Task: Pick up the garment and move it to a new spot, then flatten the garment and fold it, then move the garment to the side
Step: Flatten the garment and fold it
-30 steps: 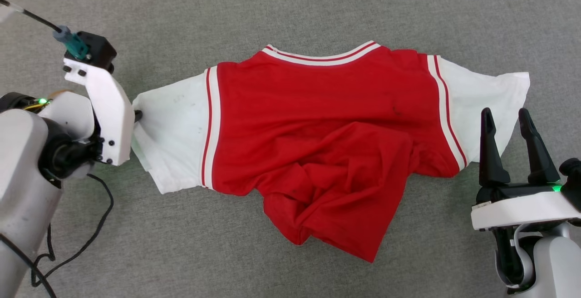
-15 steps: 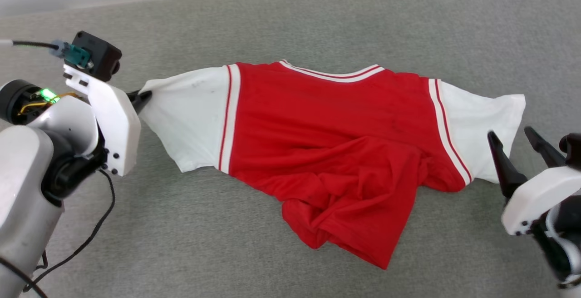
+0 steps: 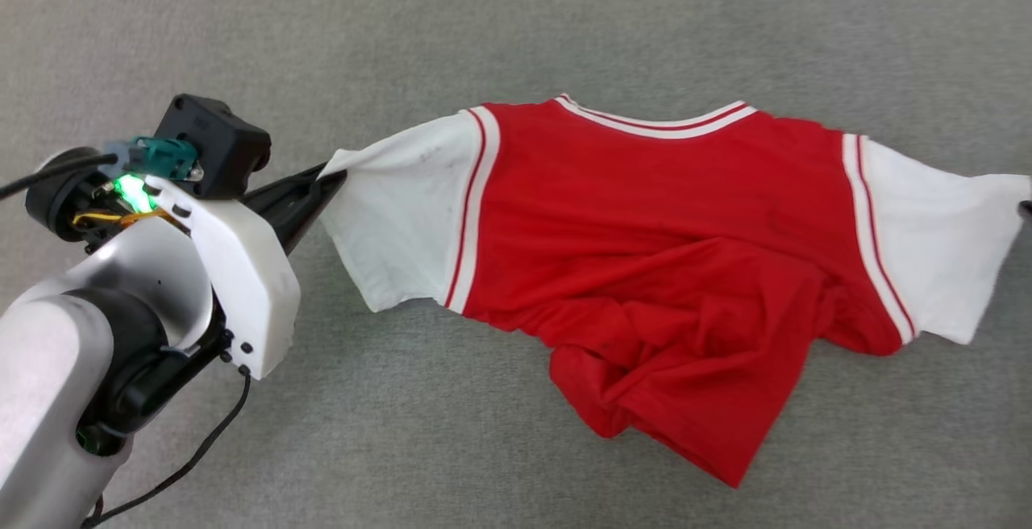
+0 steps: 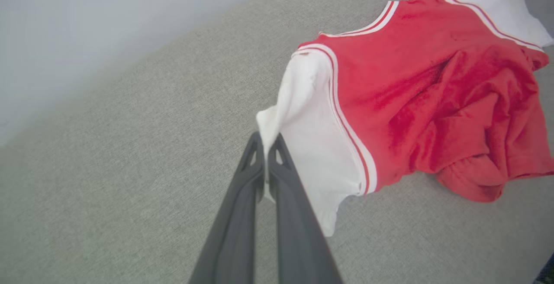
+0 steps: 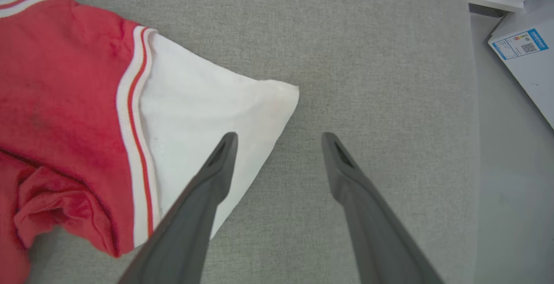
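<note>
We are clamping our left hand (image 4: 267, 162) on the left sleeve (image 3: 403, 214); the shirt (image 3: 645, 214) is lying lengthwise toward our right hand (image 5: 279, 139), hovering spread apart over the right sleeve (image 5: 203, 111)

Grey woven surface (image 3: 564, 21); pale wall (image 4: 86, 24) behind; white labelled box (image 5: 530, 69) past edge.

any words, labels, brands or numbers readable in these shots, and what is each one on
No text can be read.
On the white box: a blue-edged label with a QR-like square, its print too small to read.
On the garment: no lettering or number shows on the side facing up.
</note>
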